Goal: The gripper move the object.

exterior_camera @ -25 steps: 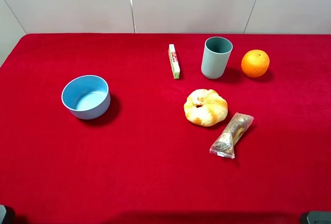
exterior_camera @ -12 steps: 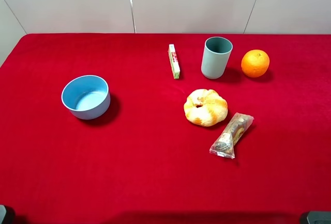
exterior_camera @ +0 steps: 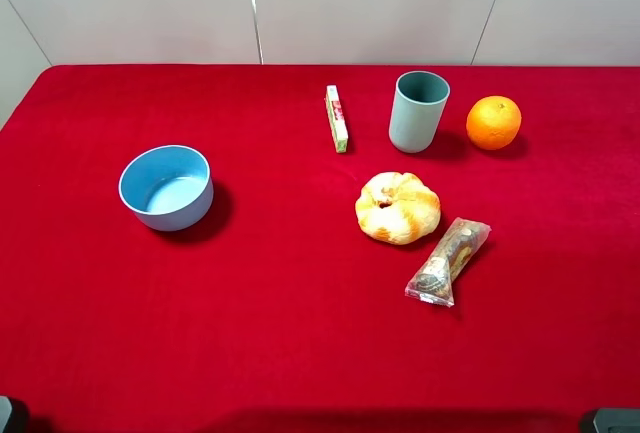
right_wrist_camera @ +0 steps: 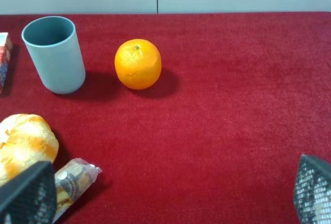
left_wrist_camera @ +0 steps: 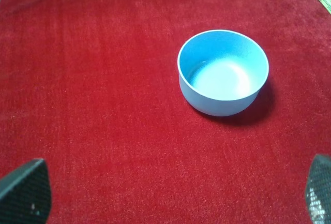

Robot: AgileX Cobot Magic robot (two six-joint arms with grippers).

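i see the round bright orange fruit (exterior_camera: 493,122) resting on the red cloth table (exterior_camera: 290,323) near the far edge, just beside the upright grey-green cup (exterior_camera: 417,111). my right gripper (right_wrist_camera: 165,195) hangs well apart from it, fingers spread wide with nothing between; my left gripper (left_wrist_camera: 170,195) looks equally open, near the blue bowl (left_wrist_camera: 223,72).

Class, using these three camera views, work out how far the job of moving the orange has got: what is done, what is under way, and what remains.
Nothing looks done: the orange sits on the red table beside the grey-green cup, untouched. In hand: the right hand is open and faces the orange from a distance, holding nothing. The left hand, also open, faces the blue bowl. Left: reaching, grasping, lifting and placing the orange.
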